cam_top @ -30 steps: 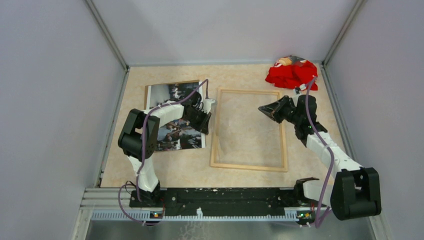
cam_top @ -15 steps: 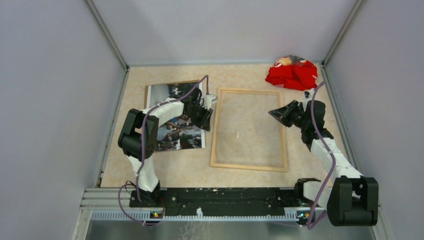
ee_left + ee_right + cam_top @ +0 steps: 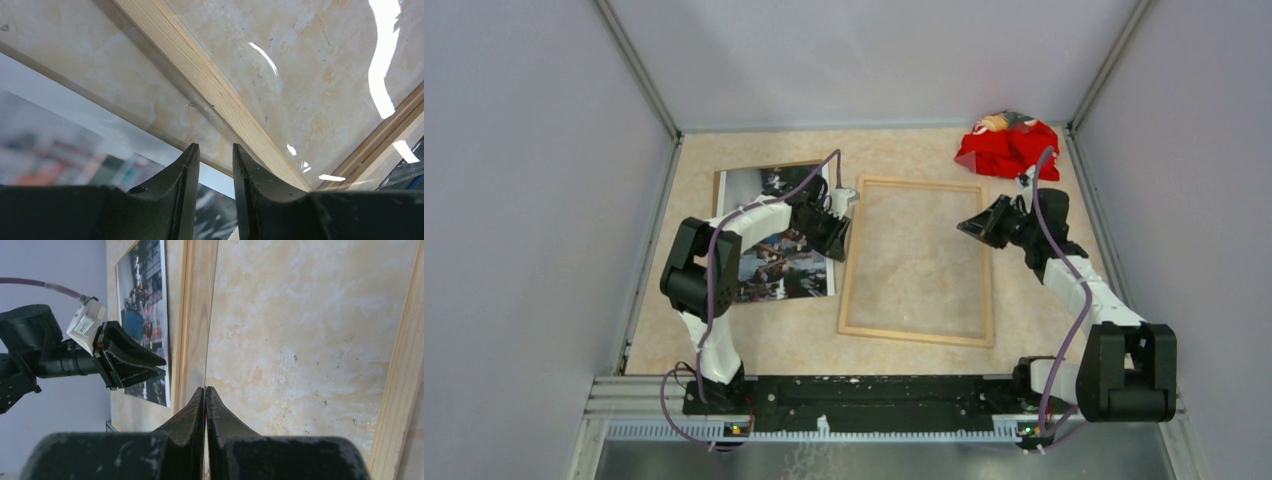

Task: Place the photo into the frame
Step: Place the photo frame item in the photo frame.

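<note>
The photo (image 3: 772, 270) lies flat, picture side up, on the left part of the table (image 3: 754, 345), just beside the frame's left rail. The left arm reaches across it.

The left gripper (image 3: 837, 240) hangs low over the photo's right edge, at the strip of bare table between photo and frame. In the left wrist view its fingers (image 3: 184, 175) stand a narrow gap apart. Nothing is gripped between them, and only the photo and the table show through the gap.

The frame (image 3: 848, 280) lies flat in the middle of the table, long side running away from the arms, with the tabletop showing through its clear pane. Bright reflections streak the pane in the left wrist view.

The right gripper (image 3: 964, 228) sits over the frame's right rail, pointing left across the pane. In the right wrist view its jaws are pressed together with no gap. A thin straight line runs from the tips along the far rail, and I cannot tell whether anything thin is pinched there.

A crumpled red cloth (image 3: 1007, 148) lies at the far right corner, close behind the frame.
</note>
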Robot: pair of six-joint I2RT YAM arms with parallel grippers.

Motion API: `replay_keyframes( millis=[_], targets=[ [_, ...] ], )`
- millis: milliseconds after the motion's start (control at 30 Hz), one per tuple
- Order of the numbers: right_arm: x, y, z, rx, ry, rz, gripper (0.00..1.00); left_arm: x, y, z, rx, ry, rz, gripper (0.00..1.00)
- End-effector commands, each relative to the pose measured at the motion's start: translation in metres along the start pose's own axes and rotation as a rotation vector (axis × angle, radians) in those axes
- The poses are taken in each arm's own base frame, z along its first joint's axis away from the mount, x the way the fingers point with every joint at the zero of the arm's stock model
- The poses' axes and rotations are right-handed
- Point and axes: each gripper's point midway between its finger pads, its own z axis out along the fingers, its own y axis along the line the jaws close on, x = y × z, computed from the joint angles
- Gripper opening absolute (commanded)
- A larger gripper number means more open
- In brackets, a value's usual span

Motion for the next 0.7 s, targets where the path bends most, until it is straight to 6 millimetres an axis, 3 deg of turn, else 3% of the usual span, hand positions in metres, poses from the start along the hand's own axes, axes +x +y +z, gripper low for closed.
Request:
replay_keyframes(
  millis=[0, 333, 667],
  targets=[
    [-0.014, 0.027, -0.006, -0.104, -0.027, -0.109, 0.00, -0.007, 0.001, 0.006, 0.013, -0.018, -0.008, 0.38],
    [-0.019, 0.056, -0.021, -0.242, -0.107, -0.183, 0.00, -0.002, 0.007, 0.016, 0.013, 0.001, -0.024, 0.37],
    [-0.012, 0.038, -0.010, -0.205, -0.091, -0.113, 0.00, 0.000, 0.006, 0.016, 0.015, 0.003, -0.024, 0.37]
  ],
)
